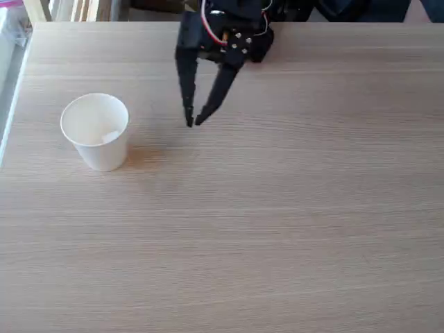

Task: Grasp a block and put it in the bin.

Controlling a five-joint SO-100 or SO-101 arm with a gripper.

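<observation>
Upper centre: black gripper (pixel 193 121), tips nearly together, gripping nothing, poised over bare wooden table (pixel 291 222). Left of frame: upright cup (pixel 96 132), block (pixel 110 137) lying inside. Open tabletop between gripper and cup.

A pale wood-grain table (pixel 277 229) spreads across nearly the whole fixed view under soft even daylight, with light wooden furniture legs (pixel 41 10) at the top left corner.
</observation>
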